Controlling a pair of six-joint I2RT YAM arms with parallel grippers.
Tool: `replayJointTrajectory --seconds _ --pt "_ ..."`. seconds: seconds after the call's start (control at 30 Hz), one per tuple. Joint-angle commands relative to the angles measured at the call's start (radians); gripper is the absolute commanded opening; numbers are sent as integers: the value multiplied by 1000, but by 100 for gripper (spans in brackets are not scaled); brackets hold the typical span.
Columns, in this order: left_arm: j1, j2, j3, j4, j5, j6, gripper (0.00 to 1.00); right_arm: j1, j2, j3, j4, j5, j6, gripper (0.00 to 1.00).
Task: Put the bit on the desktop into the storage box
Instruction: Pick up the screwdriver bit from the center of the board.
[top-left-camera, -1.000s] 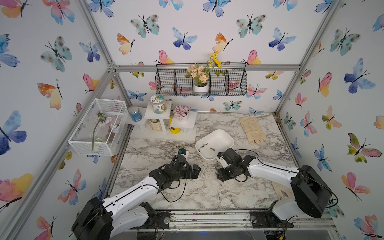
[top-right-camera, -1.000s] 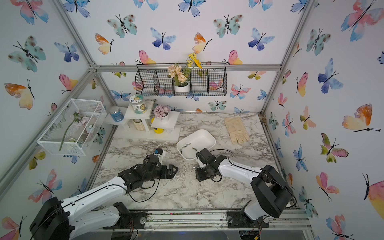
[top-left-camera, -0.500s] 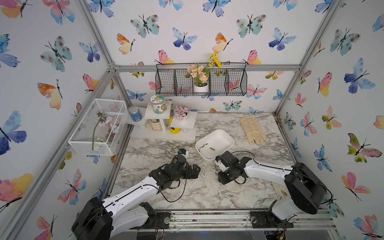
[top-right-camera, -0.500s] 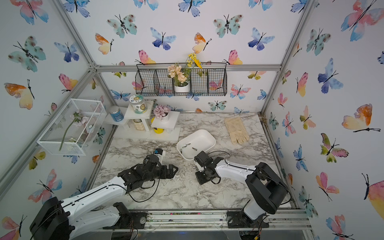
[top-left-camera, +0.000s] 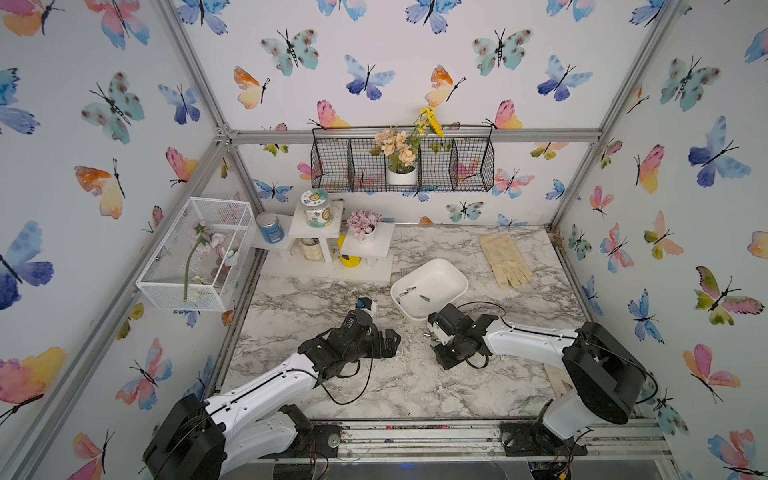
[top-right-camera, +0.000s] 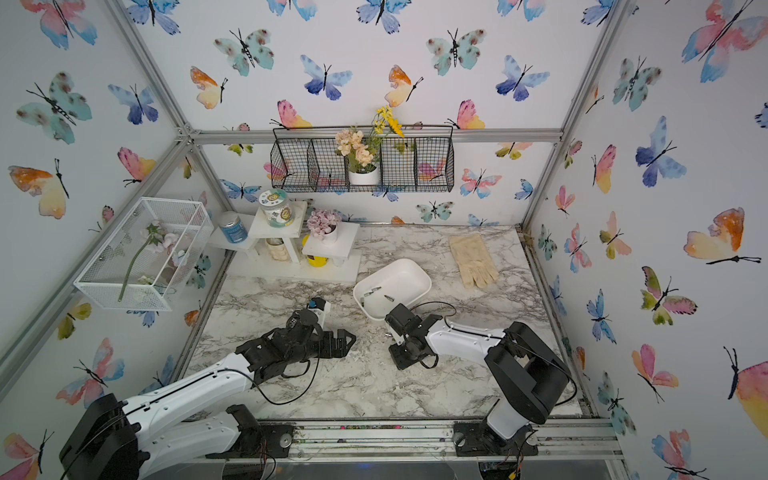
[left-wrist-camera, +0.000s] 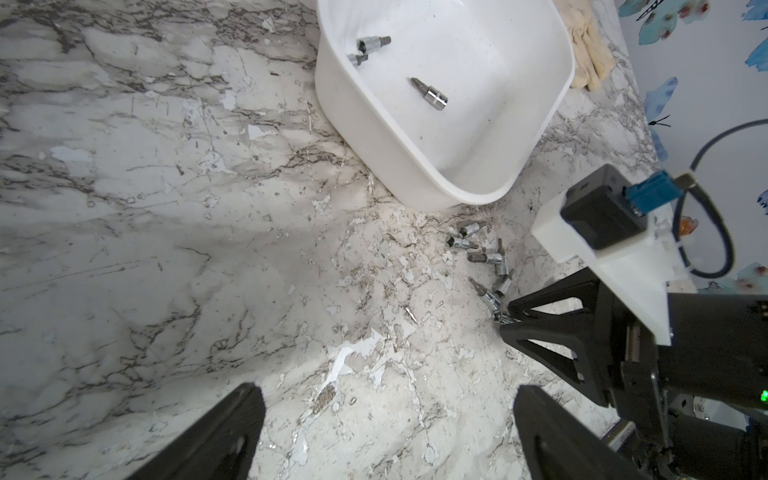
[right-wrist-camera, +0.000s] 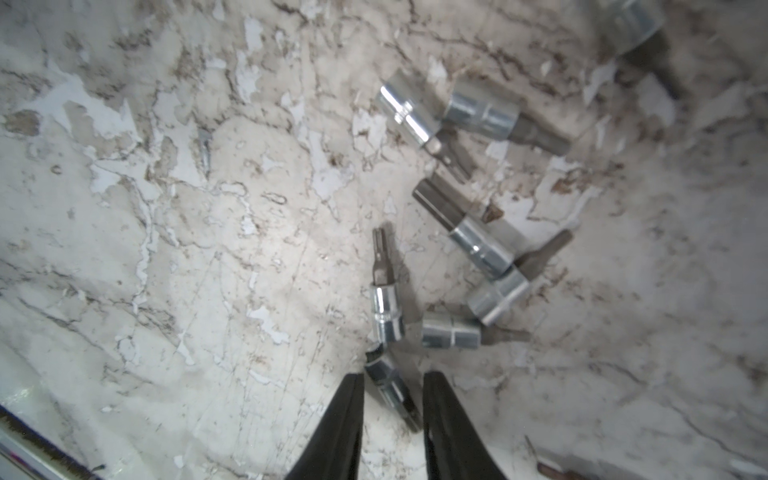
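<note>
Here the right pincer (right-wrist-camera: 393, 375) stands low over the desk (left-wrist-camera: 166, 208), its two black fingers a little apart on either side of one bit (right-wrist-camera: 390, 390) that lies flat and slantwise between them; whether they already press on it I cannot tell. That bit sits at the edge of a loose heap of bits (left-wrist-camera: 482, 253), just beside the near wall of the storage box (left-wrist-camera: 365, 137), where three bits (left-wrist-camera: 432, 93) already lie. To do the grasp well, I would close on the bright chrome body, not the thin dark tip. Because the piece lies askew to the fingers, it will likely swivel as they meet it, so a slow squeeze should let it align instead of squirting out. A neighbouring bit (right-wrist-camera: 386, 299) lies almost end to end with it, and another bit (right-wrist-camera: 451, 334) is just beside, so the lift should go straight up before any sideways swing, lest the heap be scattered. After that comes only a short carry over the rim and a low release onto the bare floor of the box. The left pincer (left-wrist-camera: 386, 388) hangs wide apart and empty nearby, and is best kept clear of that path.
</note>
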Motion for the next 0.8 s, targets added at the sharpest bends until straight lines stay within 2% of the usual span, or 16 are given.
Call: replayJointTrajectory --seconds 0.0,0.2,0.57,0.77 --pt "-4 -8 -12 3 -20 -4 99 18 35 11 -47 40 2 28" --pt "-4 -9 -11 2 -19 -4 99 29 50 21 -84 84 13 22" --pt "-4 -11 -5 -1 -22 -2 99 40 56 31 -108 87 16 9" --pt "-4 -9 2 -6 -23 1 99 40 20 29 -117 92 19 7"
